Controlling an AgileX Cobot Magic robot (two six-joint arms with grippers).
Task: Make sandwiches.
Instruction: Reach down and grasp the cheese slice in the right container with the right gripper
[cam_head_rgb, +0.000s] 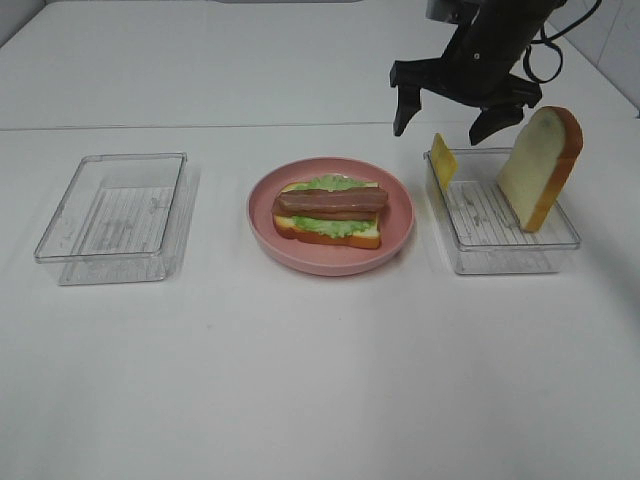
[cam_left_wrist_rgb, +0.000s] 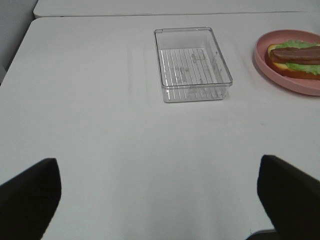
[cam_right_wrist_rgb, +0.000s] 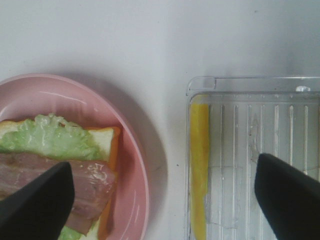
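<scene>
On the plate (cam_head_rgb: 330, 265), bread (cam_head_rgb: 366, 238) carries green lettuce (cam_head_rgb: 325, 183) and brown meat (cam_head_rgb: 330, 203); left gripper (cam_left_wrist_rgb: 160, 200) and right gripper (cam_head_rgb: 440, 130) jaws wide open.

A white table (cam_head_rgb: 300, 380) carries three things in a row, well apart from one another. A clear plastic tray (cam_head_rgb: 110, 268) sits toward the left edge, a round pink plate (cam_head_rgb: 330, 268) midway between the side edges, and a second clear tray (cam_head_rgb: 505, 260) toward the right edge.

The stack (cam_head_rgb: 330, 210) lies on the plate (cam_head_rgb: 330, 263), between left tray (cam_head_rgb: 110, 215) and right tray (cam_head_rgb: 490, 238) holding cheese (cam_head_rgb: 443, 160) and bread (cam_head_rgb: 540, 165).
</scene>
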